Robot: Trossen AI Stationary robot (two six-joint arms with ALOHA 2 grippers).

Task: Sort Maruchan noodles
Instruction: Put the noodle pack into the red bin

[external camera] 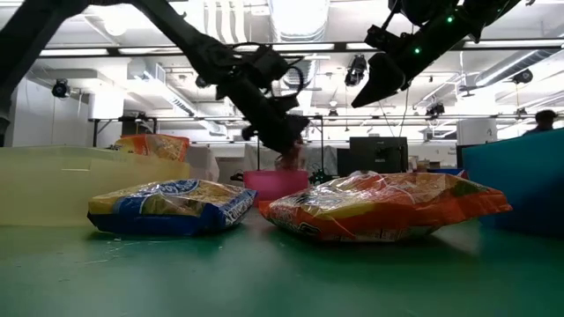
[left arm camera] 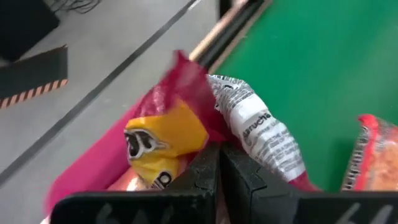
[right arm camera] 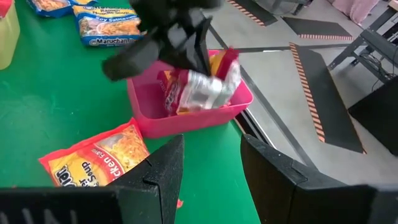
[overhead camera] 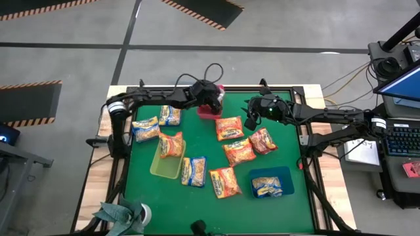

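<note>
The left gripper (right arm camera: pixel 186 46) pinches a red noodle packet (right arm camera: pixel 199 87) over the pink tray (right arm camera: pixel 186 115), apparently to drop it in, while the right gripper (right arm camera: pixel 208 168) waits nearby, fingers spread

Packets (overhead camera: pixel 230 128) crowd the frame's centre; the left gripper (overhead camera: pixel 211 103) blocks the red tray (overhead camera: pixel 202 113) at upper centre. Bare green table (overhead camera: pixel 289 154) lies open at right.
</note>
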